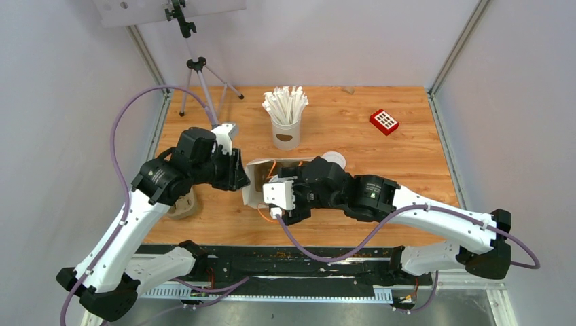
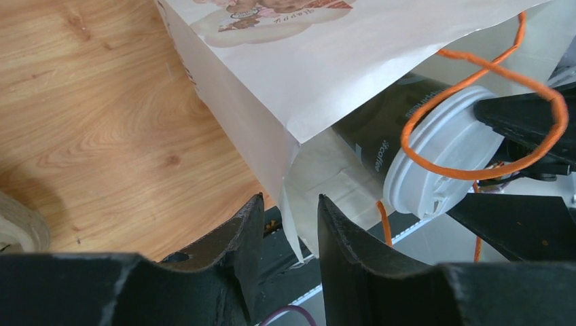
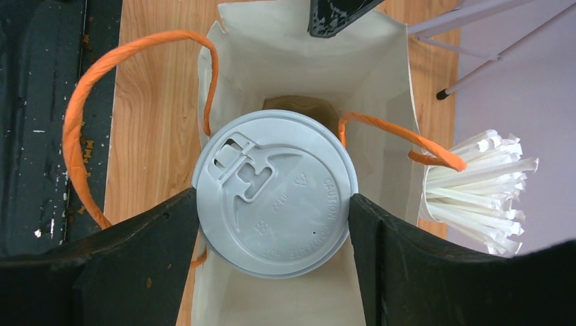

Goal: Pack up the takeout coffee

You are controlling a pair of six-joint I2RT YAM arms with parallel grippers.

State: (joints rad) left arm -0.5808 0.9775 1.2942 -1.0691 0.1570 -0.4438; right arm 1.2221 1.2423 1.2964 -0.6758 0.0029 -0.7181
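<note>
Takeout coffee [image 3: 275,197], white lid facing the right wrist cam, sits in the mouth of the white paper bag [image 3: 299,54], not yet down at the bag's bottom. Right claw [image 3: 273,204] is clamped on it, one finger each side of the lid rim. Bag looks upright on the bench [image 2: 88,102], but the cup goes in sideways, base first. Left claw [image 2: 289,204] is at the bag's lip w/ jaws parted, paper edge hanging loose between them, no pinch on it.

Risks now.
- No. 1: nothing pins the bag, so a push from the right claw could shove the whole bag along the bench, or the mouth could fold in on the cup.
- No. 2: orange handle [image 2: 489,115] loops across the lid and the right claw's fingers [image 2: 523,115]. On pull-out it could hook one & drag bag + cup back out.
- No. 3: grip seems to be at the lid, so a bump on the bag wall could pop it, esp. w/ the cup sideways. Spill prob follows.
- No. 4: cup of wrapped sticks [image 3: 475,183] stands just beside the bag, and a sliding bag could knock it.

What looks like a 2nd lid [image 1: 334,160] shows behind the right arm, so prob one more coffee to go, and it needs room in the bag.
</note>
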